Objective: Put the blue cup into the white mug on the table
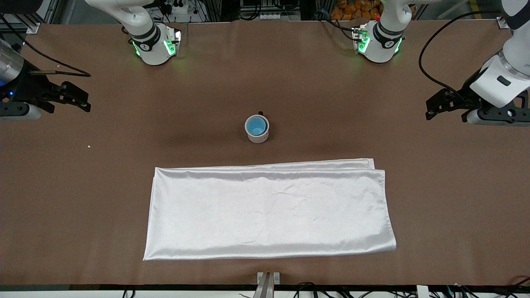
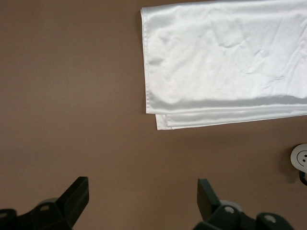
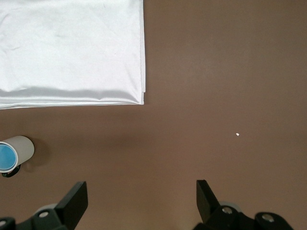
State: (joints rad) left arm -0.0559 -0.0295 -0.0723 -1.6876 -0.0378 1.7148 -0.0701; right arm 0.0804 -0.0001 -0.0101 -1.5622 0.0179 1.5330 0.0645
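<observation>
The blue cup sits inside the white mug, which stands upright on the table about midway between the two arms' ends. Only the cup's blue interior shows inside the mug's pale rim in the front view. The mug's dark handle points toward the robots' bases. A shiny white folded cloth lies flat on the table nearer to the front camera than the mug, apart from it.

The left gripper hangs over the bare table at the left arm's end, well apart from the mug, its fingers spread wide and holding nothing. Its wrist view catches the cloth's corner and just a sliver of the mug at the frame's edge (the cup cannot be seen there).

The right gripper hangs over the bare table at the right arm's end, likewise spread apart and empty. Its wrist view shows the mug with the blue cup in it, and a tiny pale speck on the tabletop.
</observation>
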